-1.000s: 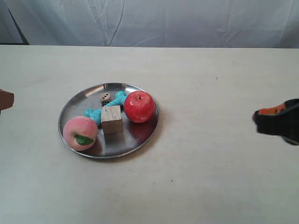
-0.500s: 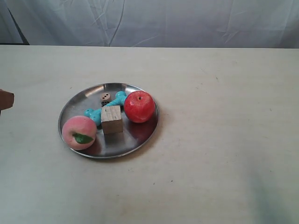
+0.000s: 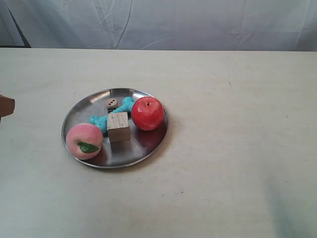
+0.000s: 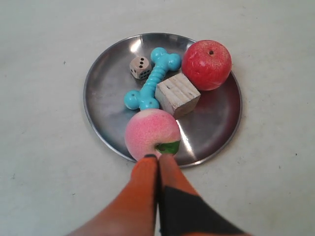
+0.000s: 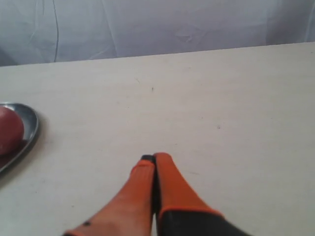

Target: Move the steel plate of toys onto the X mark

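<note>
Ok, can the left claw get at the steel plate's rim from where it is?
Probably yes. The left claw is shut with its tips well short of the steel plate rim, nothing between. It must open first, and the peach crowds that spot.

The exterior view looks down at a slant across the surface (image 3: 237, 148) toward a pale backdrop (image 3: 198, 25), far enough off to take in the whole plate (image 3: 146, 141). The left wrist view sits close above the plate, aimed steeply down past the left gripper (image 4: 158, 156). The right wrist view rides low, facing along the surface to the backdrop past the right gripper (image 5: 154, 157), catching only the plate's rim and part of the apple (image 5: 9, 130). All three share the plate.
</note>
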